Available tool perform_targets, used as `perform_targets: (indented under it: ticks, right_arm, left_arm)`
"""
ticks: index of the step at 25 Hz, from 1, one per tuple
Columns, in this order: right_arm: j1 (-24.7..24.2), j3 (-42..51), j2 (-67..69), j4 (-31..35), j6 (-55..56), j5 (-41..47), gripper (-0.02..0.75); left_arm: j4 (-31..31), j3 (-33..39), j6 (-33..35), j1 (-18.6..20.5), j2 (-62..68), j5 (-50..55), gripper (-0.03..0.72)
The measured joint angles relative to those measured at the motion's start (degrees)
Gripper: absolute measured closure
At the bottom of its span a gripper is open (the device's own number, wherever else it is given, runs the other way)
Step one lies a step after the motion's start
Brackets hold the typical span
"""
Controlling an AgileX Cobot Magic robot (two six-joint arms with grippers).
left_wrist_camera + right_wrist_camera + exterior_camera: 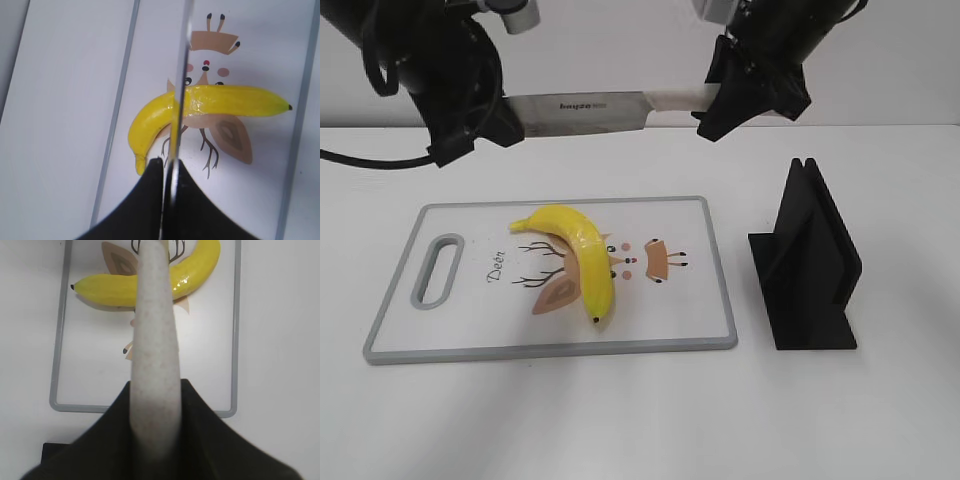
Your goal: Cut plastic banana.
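The plastic banana [582,255] is glossy yellow and lies on the white cutting board [550,350] over a deer drawing, dark tip toward the front. It also shows in the left wrist view [225,100] and the right wrist view [110,290]. A knife [585,105] hangs level above the board's far edge, held at both ends. My left gripper [508,118] [167,162] is shut on the blade [180,75] near its tip. My right gripper [715,100] [155,385] is shut on the pale handle [152,330]. The knife is well above the banana and apart from it.
A black slotted knife stand [805,265] stands on the white table right of the board. The board has a grey rim and a handle slot [438,270] at its left end. A black cable [360,160] hangs from my left arm at the far left.
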Motion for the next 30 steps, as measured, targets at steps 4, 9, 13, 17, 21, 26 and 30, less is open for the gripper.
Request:
perform_targets:
  ticks: [4,9,13,17,21,26,30]
  right_arm:
    - [0.11,-0.86,-0.12,-0.18,-0.07,0.72,0.561]
    - [0.18,-0.88,-0.12,-0.86,0.12,0.73,0.562]
    - [0.18,-0.93,-0.12,-1.67,1.05,0.46,0.566]
    - [0.18,-0.93,-0.12,-3.61,2.10,0.12,0.566]
    - [0.18,-0.93,-0.78,-5.06,9.44,0.07,0.566]
    - [0.18,-1.59,-2.86,-5.63,28.85,0.07,0.566]
    - [0.18,-2.16,-4.98,-7.80,40.41,0.12,0.566]
  left_arm:
    - [-0.37,0.00,-0.04,0.00,-0.58,1.48,0.697]
    - [-2.04,-0.01,-0.17,0.00,-0.58,2.39,0.554]
    - [-5.80,-0.01,-1.10,0.00,-0.58,2.49,0.137]
    - [-2.79,-0.14,-9.02,-0.11,-1.36,-1.11,0.046]
    - [3.20,-1.03,-23.26,1.51,-3.59,-2.85,0.043]
    - [9.11,-1.22,-40.43,6.07,-6.10,0.06,0.045]
    - [13.08,-1.22,-54.24,11.21,-7.45,4.85,0.059]
